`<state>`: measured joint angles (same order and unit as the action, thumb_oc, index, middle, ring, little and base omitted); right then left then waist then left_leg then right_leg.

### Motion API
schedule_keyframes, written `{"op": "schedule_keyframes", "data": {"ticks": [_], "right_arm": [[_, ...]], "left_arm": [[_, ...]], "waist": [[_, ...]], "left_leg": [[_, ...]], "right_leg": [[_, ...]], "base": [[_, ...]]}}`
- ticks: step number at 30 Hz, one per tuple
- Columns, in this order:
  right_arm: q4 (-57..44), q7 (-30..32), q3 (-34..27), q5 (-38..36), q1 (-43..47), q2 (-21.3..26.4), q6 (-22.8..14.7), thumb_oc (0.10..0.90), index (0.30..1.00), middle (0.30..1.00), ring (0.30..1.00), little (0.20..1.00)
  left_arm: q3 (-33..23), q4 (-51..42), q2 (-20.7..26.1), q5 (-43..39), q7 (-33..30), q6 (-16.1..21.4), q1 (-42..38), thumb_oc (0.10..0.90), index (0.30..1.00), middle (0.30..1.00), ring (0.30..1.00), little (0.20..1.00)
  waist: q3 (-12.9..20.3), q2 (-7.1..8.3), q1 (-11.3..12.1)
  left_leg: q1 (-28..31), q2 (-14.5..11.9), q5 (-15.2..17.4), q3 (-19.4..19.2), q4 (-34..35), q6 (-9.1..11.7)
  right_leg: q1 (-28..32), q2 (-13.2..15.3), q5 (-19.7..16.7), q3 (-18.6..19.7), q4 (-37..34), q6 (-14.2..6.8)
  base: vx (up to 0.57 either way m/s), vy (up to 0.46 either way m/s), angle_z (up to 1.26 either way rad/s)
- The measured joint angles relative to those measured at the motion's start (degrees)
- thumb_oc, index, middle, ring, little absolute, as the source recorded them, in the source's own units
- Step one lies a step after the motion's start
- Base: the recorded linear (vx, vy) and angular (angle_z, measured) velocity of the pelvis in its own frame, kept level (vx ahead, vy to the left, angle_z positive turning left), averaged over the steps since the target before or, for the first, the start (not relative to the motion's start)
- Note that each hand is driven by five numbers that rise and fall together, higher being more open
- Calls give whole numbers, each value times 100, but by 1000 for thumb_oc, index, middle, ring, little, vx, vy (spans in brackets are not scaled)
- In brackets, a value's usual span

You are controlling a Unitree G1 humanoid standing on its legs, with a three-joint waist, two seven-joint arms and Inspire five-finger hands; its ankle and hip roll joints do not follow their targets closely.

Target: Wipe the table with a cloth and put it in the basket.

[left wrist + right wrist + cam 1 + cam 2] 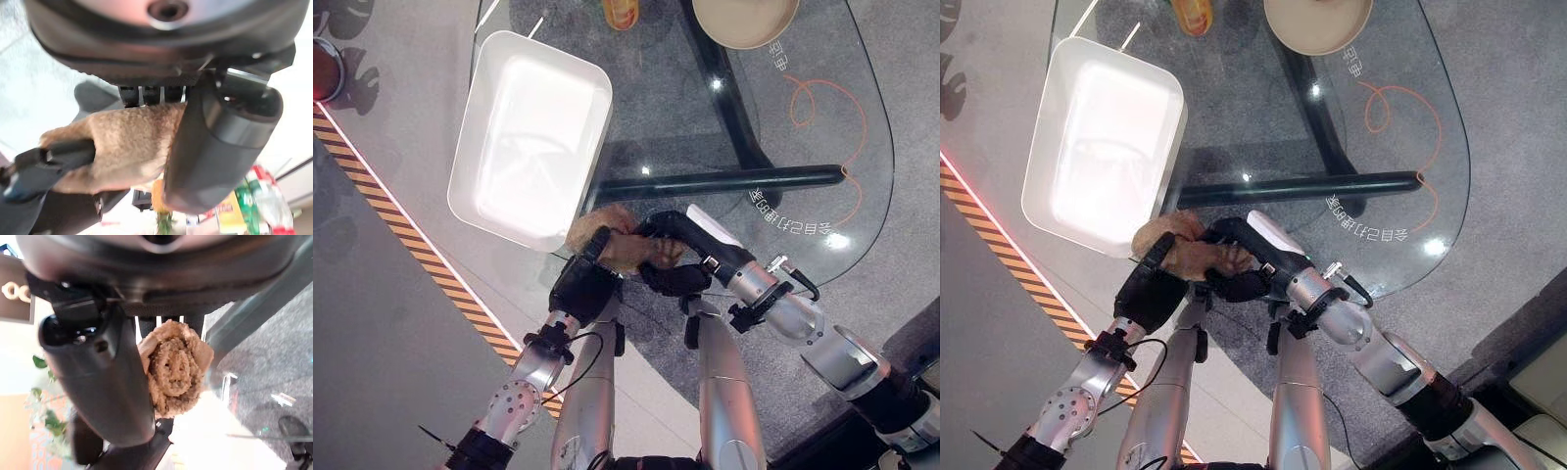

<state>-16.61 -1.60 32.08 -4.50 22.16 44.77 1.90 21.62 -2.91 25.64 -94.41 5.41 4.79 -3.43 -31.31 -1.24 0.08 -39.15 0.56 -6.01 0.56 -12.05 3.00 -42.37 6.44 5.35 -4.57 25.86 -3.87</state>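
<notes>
Both hands on one tan, fuzzy cloth (619, 245) at lower centre of frame, by the glass table (803, 186) edge: left hand (582, 284) with fingers closing round it, right hand (680, 255) gripping the other side. Bunched into a swirl in the right wrist view; smoother, flatter nap in the left. White basket (470, 147) upper left.

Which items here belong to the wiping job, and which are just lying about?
Job: brown fuzzy cloth, held by the right hand, with the left hand closing on it; white rectangular basket; glass table.

Lying about: round beige bowl; orange bottle.
</notes>
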Motion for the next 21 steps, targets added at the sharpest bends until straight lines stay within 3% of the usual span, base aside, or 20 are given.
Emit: {"op": "schedule_keyframes", "data": {"ticks": [21], "right_arm": [[-28, 256, 95, 63, -38, -87, -46, 100, 300, 300, 300, 200]], "left_arm": [[-5, 33, -121, 28, -221, 60, -150, 100, 300, 300, 300, 200]], "waist": [[0, 0, -3]], "left_leg": [[-5, 8, -3, 11, 6, 2]], "right_leg": [[1, 14, 6, -16, 0, -6]], "base": [[0, 0, 0]]}}
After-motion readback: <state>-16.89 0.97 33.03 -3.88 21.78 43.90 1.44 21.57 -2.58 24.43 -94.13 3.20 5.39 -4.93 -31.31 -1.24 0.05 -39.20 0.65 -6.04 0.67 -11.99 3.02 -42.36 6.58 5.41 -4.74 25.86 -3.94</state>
